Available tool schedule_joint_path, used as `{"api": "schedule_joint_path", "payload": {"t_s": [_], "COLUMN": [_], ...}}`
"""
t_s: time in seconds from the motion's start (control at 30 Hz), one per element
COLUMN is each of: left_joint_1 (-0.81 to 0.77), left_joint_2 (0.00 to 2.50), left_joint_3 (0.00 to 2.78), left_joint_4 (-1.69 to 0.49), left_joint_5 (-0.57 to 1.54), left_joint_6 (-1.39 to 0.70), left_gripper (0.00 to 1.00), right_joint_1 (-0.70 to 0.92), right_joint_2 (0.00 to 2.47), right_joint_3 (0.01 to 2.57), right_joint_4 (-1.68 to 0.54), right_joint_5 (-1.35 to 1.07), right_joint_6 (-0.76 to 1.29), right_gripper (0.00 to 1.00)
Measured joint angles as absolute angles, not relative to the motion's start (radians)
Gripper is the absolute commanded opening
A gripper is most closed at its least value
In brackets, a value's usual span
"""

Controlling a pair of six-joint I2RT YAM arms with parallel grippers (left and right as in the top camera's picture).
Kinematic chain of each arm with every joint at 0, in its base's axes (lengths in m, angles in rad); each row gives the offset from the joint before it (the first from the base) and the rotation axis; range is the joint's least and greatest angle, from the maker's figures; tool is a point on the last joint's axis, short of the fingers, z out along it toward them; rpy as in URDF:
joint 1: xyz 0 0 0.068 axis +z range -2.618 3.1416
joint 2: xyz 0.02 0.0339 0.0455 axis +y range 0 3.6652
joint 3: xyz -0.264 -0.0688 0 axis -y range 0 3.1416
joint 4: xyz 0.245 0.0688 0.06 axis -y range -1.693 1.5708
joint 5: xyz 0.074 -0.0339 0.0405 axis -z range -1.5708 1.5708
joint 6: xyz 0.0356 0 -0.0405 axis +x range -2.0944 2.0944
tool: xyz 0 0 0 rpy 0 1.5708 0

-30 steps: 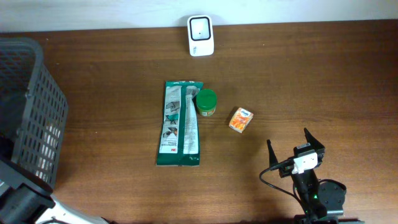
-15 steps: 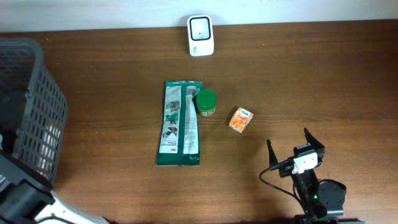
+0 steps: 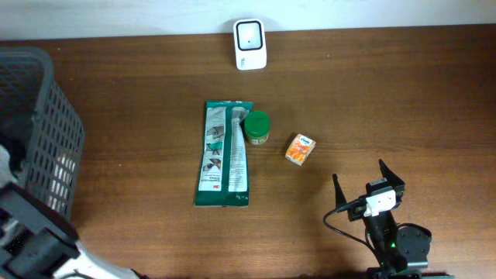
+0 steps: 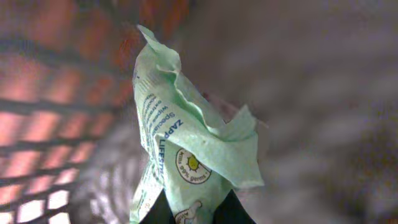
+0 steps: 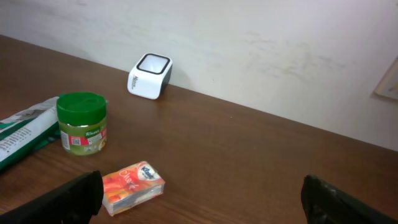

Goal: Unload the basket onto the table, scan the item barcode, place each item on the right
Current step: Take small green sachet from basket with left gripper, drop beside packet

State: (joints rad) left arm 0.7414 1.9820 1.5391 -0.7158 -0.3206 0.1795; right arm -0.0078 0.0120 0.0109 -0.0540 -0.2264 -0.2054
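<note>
In the left wrist view my left gripper [image 4: 194, 213] is shut on the lower end of a crumpled pale green packet [image 4: 199, 137] with blue print, held up inside the dark mesh basket [image 4: 43, 112]. No barcode shows on it. The white barcode scanner [image 3: 249, 45] stands at the table's far edge and also shows in the right wrist view [image 5: 149, 76]. My right gripper [image 3: 358, 173] rests open near the front right of the table, with nothing between its fingers [image 5: 81, 194].
The dark basket [image 3: 43, 116] fills the left side, with my left arm [image 3: 35, 240] beside it. Mid-table lie a long green packet [image 3: 225, 155], a green-lidded jar [image 3: 257, 128] and an orange tissue pack [image 3: 300, 149]. A wall stands behind the scanner.
My left arm has shifted up at the basket's near corner, and a white part of it now shows at the left edge. The right arm and the table items have not moved.
</note>
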Motion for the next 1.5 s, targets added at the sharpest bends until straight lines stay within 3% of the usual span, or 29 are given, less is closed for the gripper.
{"api": "schedule_joint_path", "payload": {"t_s": [0.27,0.47,0.57,0.7,0.9,1.13,1.17,1.2,1.23,1.5], "left_joint_1": [0.593,0.165,-0.064,-0.228,-0.264,-0.32,-0.337,-0.346,-0.349,-0.348], "left_joint_2": [1.51,1.265,1.315,1.472,1.718,1.912,1.932,1.942,1.949,1.969], "left_joint_3": [1.601,1.617,1.618,1.613,1.612,1.519,1.512,1.51,1.51,1.651], "left_joint_4": [-0.622,-0.721,-0.885,-1.107,-1.242,-1.2,-1.188,-1.186,-1.185,-1.274], "left_joint_5": [-0.281,-0.18,-0.165,-0.168,-0.194,-0.207,-0.206,-0.207,-0.207,-0.215], "left_joint_6": [0.094,0.02,-0.018,-0.088,-0.23,-0.467,-0.48,-0.488,-0.493,-0.467], "left_gripper": [0.0,0.0,0.0,0.0,0.0,0.0,0.38,0.5,0.54,0.54], "right_joint_1": [-0.008,-0.008,-0.008,-0.008,-0.008,-0.008,-0.008,-0.008,-0.008,-0.008], "right_joint_2": [0.012,0.012,0.012,0.012,0.012,0.012,0.012,0.012,0.012,0.012], "right_joint_3": [0.011,0.011,0.011,0.011,0.011,0.011,0.011,0.011,0.011,0.011], "right_joint_4": [-0.054,-0.054,-0.054,-0.054,-0.054,-0.054,-0.054,-0.054,-0.054,-0.054], "right_joint_5": [-0.226,-0.226,-0.226,-0.226,-0.226,-0.226,-0.226,-0.227,-0.226,-0.226], "right_joint_6": [-0.205,-0.205,-0.205,-0.206,-0.205,-0.205,-0.205,-0.206,-0.205,-0.205], "right_gripper": [0.98,0.98,0.98,0.98,0.98,0.98,0.99,0.98,0.98,0.98]}}
